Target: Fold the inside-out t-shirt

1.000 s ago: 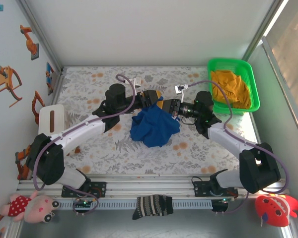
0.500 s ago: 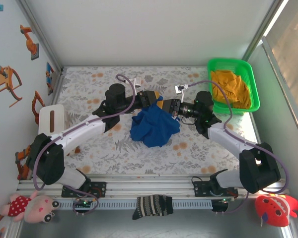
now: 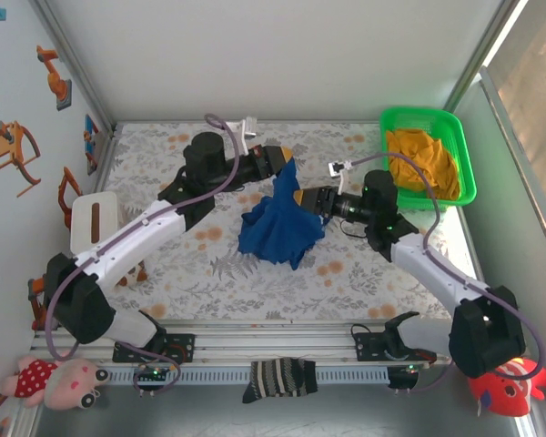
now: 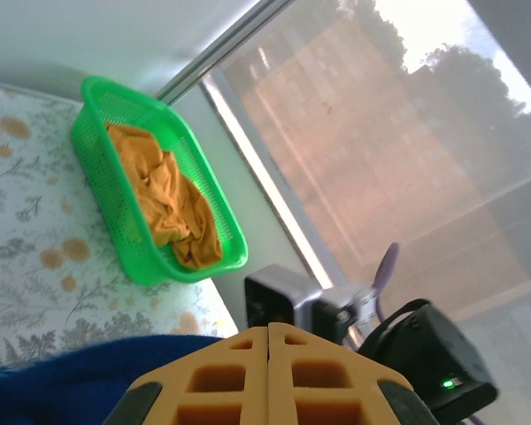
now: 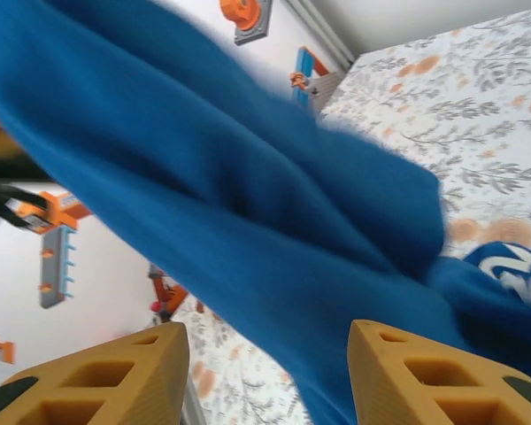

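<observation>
The inside-out t-shirt lies bunched at the middle of the bench. One edge rises toward the far edge, clamped in the left gripper. In the left wrist view its fingers are pressed together, with blue cloth beside them. The right gripper sits against the heap's right side, and its fingers stand apart with cloth across the gap. A green basket holding orange cloth occupies the far right corner.

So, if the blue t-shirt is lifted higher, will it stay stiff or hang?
Probably floppy: the t-shirt rises in a narrow band to the left gripper, the rest sagging in folds. Likely light, since one pinch holds it up.
</observation>
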`<state>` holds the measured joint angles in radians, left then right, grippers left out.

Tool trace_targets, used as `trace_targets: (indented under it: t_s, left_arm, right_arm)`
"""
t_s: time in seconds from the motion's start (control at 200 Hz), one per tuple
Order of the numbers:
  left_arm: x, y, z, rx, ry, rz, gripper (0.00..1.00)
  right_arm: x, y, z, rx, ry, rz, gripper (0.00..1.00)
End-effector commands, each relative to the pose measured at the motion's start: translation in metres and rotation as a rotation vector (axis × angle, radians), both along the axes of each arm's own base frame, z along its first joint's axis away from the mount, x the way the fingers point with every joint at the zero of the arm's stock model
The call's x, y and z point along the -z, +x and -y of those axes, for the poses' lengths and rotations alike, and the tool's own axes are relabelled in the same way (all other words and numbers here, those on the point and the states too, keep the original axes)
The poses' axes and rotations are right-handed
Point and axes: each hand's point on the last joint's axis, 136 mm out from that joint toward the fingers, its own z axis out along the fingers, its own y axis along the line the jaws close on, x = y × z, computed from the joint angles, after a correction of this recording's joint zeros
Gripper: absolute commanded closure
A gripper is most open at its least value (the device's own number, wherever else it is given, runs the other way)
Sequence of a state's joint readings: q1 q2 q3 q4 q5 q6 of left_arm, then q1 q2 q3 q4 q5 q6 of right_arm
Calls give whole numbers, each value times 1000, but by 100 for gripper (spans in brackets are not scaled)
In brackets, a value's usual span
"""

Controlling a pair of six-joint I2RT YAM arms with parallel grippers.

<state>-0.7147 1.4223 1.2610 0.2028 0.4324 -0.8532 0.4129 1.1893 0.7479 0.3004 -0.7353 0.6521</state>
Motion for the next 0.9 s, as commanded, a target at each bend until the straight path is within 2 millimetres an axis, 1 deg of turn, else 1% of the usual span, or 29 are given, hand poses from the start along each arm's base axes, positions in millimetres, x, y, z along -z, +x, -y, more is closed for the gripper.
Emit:
trace_targets:
  t_s: [0.0, 0.09, 0.14, 0.19, 0.255, 0.3, 0.335, 0.361, 0.401, 0.456, 0.506, 0.571, 0.636, 0.656, 0.671, 0.676, 0.696, 0.721, 0.756, 0.816, 0.846, 0.891]
  left_arm:
    - [-36, -15, -11, -1, -6, 66, 100]
    - [-43, -17, -12, -4, -13, 72, 100]
    - [-46, -18, -12, -3, -21, 76, 100]
    - [-42, -20, -11, -1, -11, 73, 100]
    - [-28, -21, -10, 5, 28, 66, 100]
    - [-14, -23, -9, 10, 64, 61, 100]
    - [2, -24, -9, 5, 103, 47, 100]
    - [12, -25, -9, 2, 122, 37, 100]
    - [34, -28, -9, 3, 155, 14, 100]
    - [62, -32, -3, 2, 188, -18, 100]
    - [88, -39, 9, 25, 206, -54, 100]
    - [118, -51, 33, 78, 213, -95, 100]
    - [142, -68, 60, 155, 230, -125, 100]
    - [149, -72, 67, 178, 241, -137, 95]
    - [153, -75, 72, 192, 247, -143, 87]
    - [154, -75, 73, 197, 249, -145, 85]
    - [159, -77, 77, 209, 255, -152, 72]
    - [163, -80, 80, 220, 260, -154, 57]
    - [168, -80, 81, 216, 267, -159, 43]
    - [171, -74, 69, 159, 291, -147, 29]
    - [173, -70, 60, 120, 308, -141, 24]
    - [172, -62, 43, 50, 323, -128, 20]
  right_arm:
    - [24, 4, 8, 40, -113, -4, 50]
    - [28, 6, 2, 31, -109, -15, 50]
    - [34, 8, -1, 32, -123, -30, 50]
    - [38, 11, -1, 36, -131, -40, 50]
    - [43, 13, 2, 58, -165, -49, 50]
    - [49, 15, 10, 92, -215, -56, 49]
    - [55, 18, 21, 148, -278, -69, 50]
    - [61, 21, 31, 198, -327, -86, 50]
    - [70, 26, 49, 267, -384, -119, 51]
    - [80, 34, 78, 388, -446, -175, 51]
    - [84, 38, 96, 460, -465, -212, 51]
    - [88, 44, 119, 548, -474, -251, 51]
    - [89, 45, 131, 592, -480, -268, 51]
    - [89, 45, 132, 595, -480, -269, 51]
    - [88, 45, 132, 596, -478, -268, 51]
    - [88, 45, 132, 595, -478, -268, 51]
    - [87, 45, 132, 593, -478, -264, 51]
    - [86, 44, 131, 587, -475, -263, 51]
    - [85, 42, 129, 571, -471, -260, 51]
    - [84, 38, 125, 542, -465, -259, 51]
    - [83, 36, 122, 521, -459, -256, 52]
    - [80, 31, 117, 484, -447, -250, 53]
